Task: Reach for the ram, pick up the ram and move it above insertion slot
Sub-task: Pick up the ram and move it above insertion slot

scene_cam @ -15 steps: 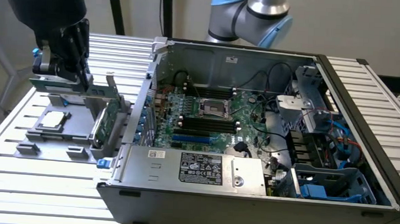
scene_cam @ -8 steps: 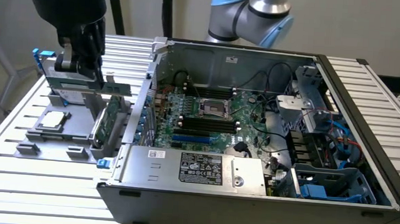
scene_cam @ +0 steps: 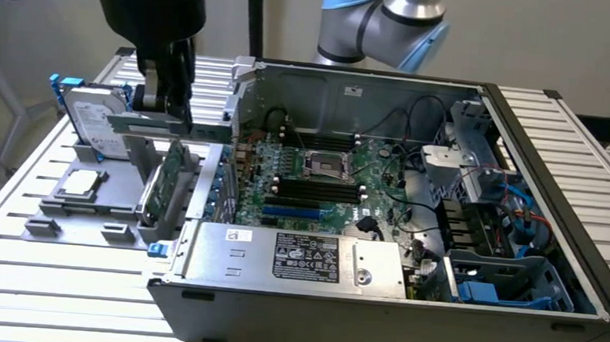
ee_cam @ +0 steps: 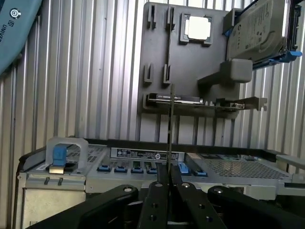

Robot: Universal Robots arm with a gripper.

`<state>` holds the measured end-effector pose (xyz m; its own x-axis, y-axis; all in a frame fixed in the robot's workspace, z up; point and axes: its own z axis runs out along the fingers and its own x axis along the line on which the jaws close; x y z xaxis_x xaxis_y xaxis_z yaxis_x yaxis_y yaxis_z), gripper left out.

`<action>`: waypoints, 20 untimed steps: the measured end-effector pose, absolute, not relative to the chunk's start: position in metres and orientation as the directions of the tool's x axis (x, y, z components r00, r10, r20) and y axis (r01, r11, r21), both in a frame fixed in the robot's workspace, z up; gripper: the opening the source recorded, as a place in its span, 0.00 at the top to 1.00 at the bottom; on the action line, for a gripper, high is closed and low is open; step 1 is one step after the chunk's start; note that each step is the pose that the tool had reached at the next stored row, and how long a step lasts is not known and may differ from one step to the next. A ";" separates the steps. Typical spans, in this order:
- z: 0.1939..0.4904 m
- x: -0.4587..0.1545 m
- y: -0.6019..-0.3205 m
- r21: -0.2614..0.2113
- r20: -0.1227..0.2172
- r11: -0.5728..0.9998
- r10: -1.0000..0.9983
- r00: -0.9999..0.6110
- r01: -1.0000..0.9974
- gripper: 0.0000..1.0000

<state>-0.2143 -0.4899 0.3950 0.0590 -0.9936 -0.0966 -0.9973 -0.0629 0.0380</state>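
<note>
Exterior view: the gripper (scene_cam: pixel 160 105) hangs over the grey fixture tray (scene_cam: pixel 47 208) at the exterior view's left, beside the open PC case (scene_cam: pixel 551 254). It has closed on a thin board, the ram (scene_cam: pixel 151 118), which is seen here nearly flat-on and is hard to read. So reach and pick look done; the move to the slot is left, as the ram is not yet above the motherboard (scene_cam: pixel 315 183). The black ram slots (scene_cam: pixel 320 190) lie in the case, near the CPU socket (scene_cam: pixel 326 166). In the tray stand a hard drive w/ blue rails (scene_cam: pixel 94 121), a CPU (scene_cam: pixel 81 182) and a green expansion card (scene_cam: pixel 173 184).

Wrist view: the gripper (ee_cam: pixel 169 183) has its fingers (ee_cam: pixel 157 200) pressed together on the ram (ee_cam: pixel 171 129), seen edge-on as a thin vertical line. It looks lifted clear of the tray (ee_cam: pixel 188 67). Behind it are the CPU (ee_cam: pixel 197 27), the drive (ee_cam: pixel 255 31), the card (ee_cam: pixel 190 100) and the case edge (ee_cam: pixel 143 167).
</note>
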 end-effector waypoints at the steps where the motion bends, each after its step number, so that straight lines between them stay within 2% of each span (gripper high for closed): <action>1: 0.395 -0.210 -0.490 0.038 -0.103 -0.063 -0.993 0.059 -0.997 0.87; 10: 0.395 -0.169 -0.490 0.033 -0.173 -0.066 -0.983 0.059 -0.997 0.87; 20: 0.391 -0.124 -0.481 0.032 -0.182 -0.066 -0.981 0.059 -0.997 0.87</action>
